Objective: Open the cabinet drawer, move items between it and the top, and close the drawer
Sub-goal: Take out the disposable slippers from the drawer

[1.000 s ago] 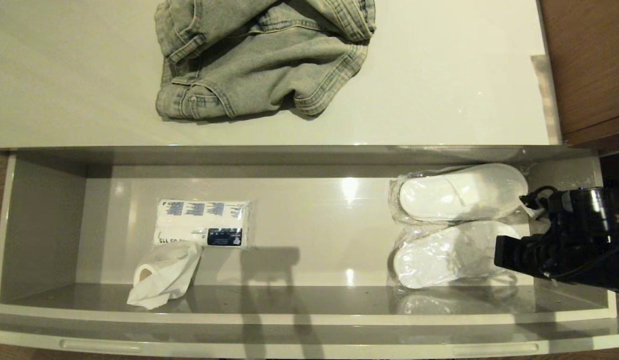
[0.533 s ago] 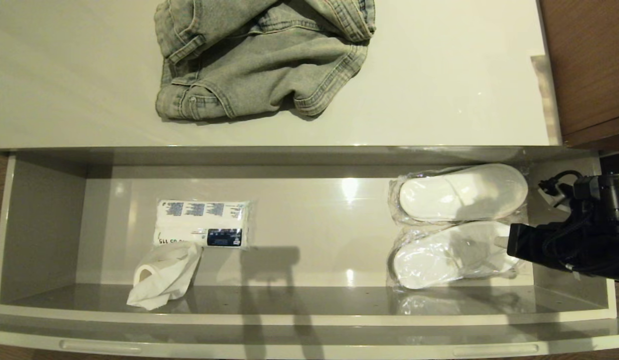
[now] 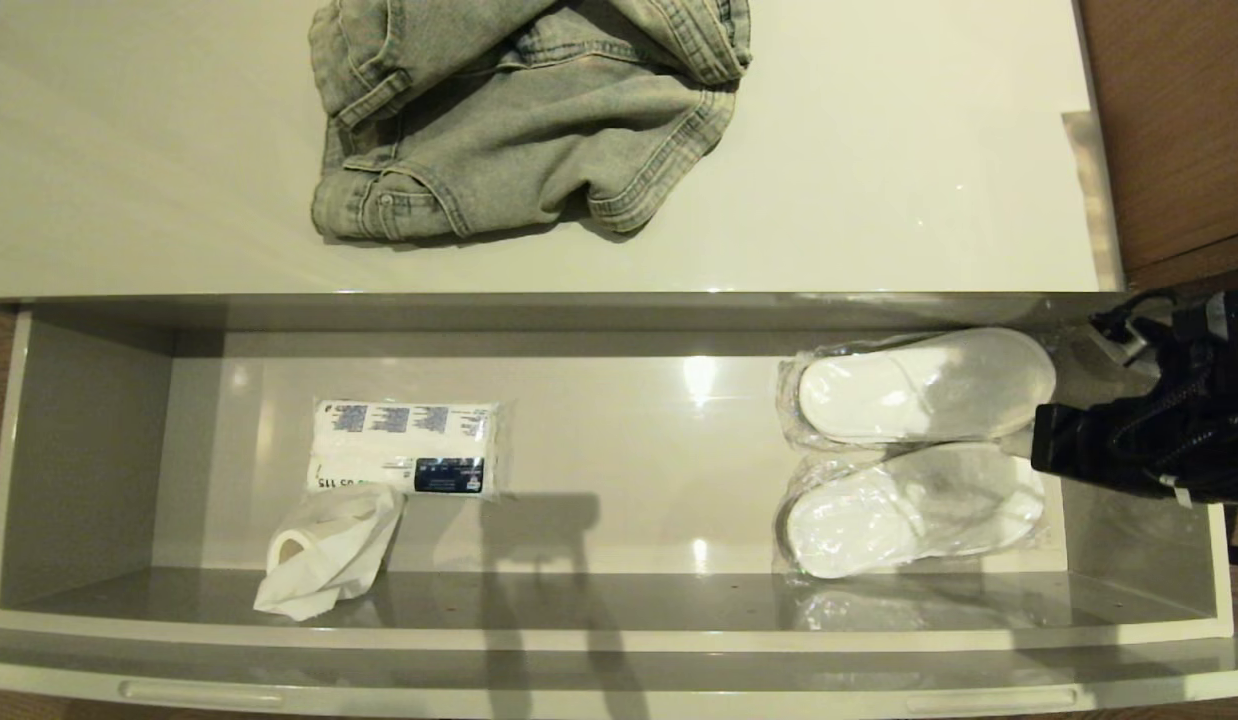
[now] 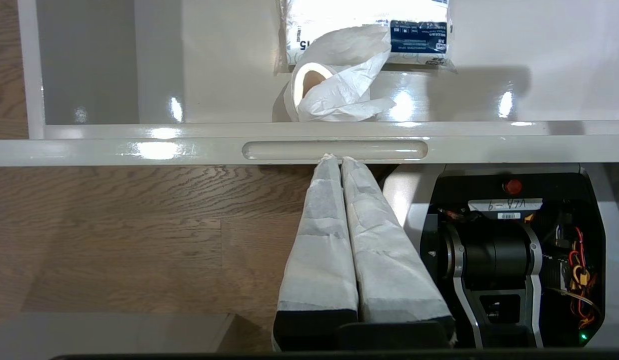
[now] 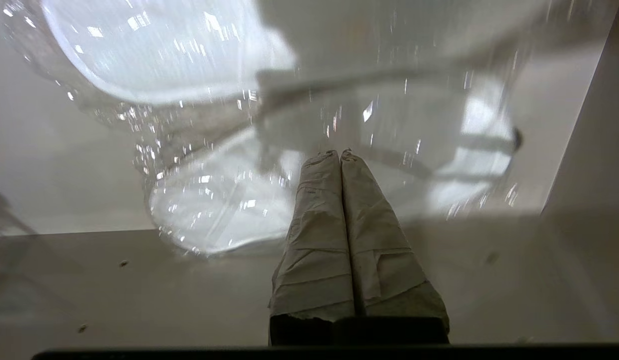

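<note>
The cabinet drawer (image 3: 599, 640) stands pulled out below the glossy off-white top (image 3: 879, 180). Two bagged white slipper packs lie side by side at its right end, the far one (image 3: 924, 385) and the near one (image 3: 909, 510). My right arm (image 3: 1149, 440) reaches in over the drawer's right end, beside the packs' heel ends. In the right wrist view my right gripper (image 5: 340, 152) is shut and empty, hanging above the crinkly plastic of a slipper pack (image 5: 224, 200). My left gripper (image 4: 335, 158) is shut, parked at the drawer's front handle (image 4: 334, 149).
Crumpled jeans (image 3: 529, 110) lie on the top near its middle. A blue-printed tissue pack (image 3: 404, 445) and a loose white paper roll (image 3: 329, 550) sit in the drawer's left half. Brown wooden furniture (image 3: 1169, 130) borders the right side.
My right arm has drawn back toward the drawer's right wall and shifted toward the rear, uncovering the near slipper pack's heel end. The gripper stayed shut. The packs have not moved.
</note>
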You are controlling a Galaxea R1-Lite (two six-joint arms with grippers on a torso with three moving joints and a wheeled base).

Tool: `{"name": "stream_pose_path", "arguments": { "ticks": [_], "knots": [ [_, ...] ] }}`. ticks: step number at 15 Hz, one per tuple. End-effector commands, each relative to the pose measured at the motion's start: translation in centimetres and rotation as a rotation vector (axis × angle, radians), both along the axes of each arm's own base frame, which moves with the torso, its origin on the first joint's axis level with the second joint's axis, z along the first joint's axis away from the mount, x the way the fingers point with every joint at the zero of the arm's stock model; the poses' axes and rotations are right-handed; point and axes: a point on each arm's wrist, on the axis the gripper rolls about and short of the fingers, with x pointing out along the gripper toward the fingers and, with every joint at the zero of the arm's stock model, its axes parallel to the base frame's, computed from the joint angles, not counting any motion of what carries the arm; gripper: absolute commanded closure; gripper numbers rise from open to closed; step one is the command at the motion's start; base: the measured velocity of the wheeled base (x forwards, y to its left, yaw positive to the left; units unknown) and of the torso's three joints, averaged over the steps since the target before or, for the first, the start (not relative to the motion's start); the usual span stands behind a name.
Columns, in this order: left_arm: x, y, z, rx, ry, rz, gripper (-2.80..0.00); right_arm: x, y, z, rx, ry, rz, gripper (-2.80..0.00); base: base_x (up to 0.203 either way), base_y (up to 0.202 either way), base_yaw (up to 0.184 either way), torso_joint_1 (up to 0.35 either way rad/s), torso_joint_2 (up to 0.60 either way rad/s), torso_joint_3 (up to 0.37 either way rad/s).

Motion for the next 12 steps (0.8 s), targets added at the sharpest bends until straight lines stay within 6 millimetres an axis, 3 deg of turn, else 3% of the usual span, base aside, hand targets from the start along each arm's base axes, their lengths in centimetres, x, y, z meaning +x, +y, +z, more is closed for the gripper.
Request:
{"name": "stream_pose_path", "arguments": {
  "ticks": [1, 6, 10, 12],
  "knots": [
    [0.0, 0.0, 0.0, 0.0, -0.001, 0.0, 0.0, 2.6, -1.6, 0.8, -0.06, 0.005, 0.049, 0.0, 0.0, 0.0, 0.0, 0.0, 0.0, 0.0],
    [0.0, 0.0, 0.0, 0.0, 0.001, 0.0, 0.0, 6.4, -4.7, -1.9, -0.084, 0.118, 0.102, 0.0, 0.0, 0.0, 0.0, 0.0, 0.0, 0.0],
    [0.0, 0.0, 0.0, 0.0, 0.001, 0.0, 0.0, 5.4, -4.3, -1.5, -0.084, 0.122, 0.109, 0.0, 0.0, 0.0, 0.0, 0.0, 0.0, 0.0],
    [0.0, 0.0, 0.0, 0.0, -0.001, 0.0, 0.0, 3.4, -3.0, -0.1, -0.094, 0.08, 0.131, 0.0, 0.0, 0.0, 0.0, 0.0, 0.0, 0.0]
  ]
}}
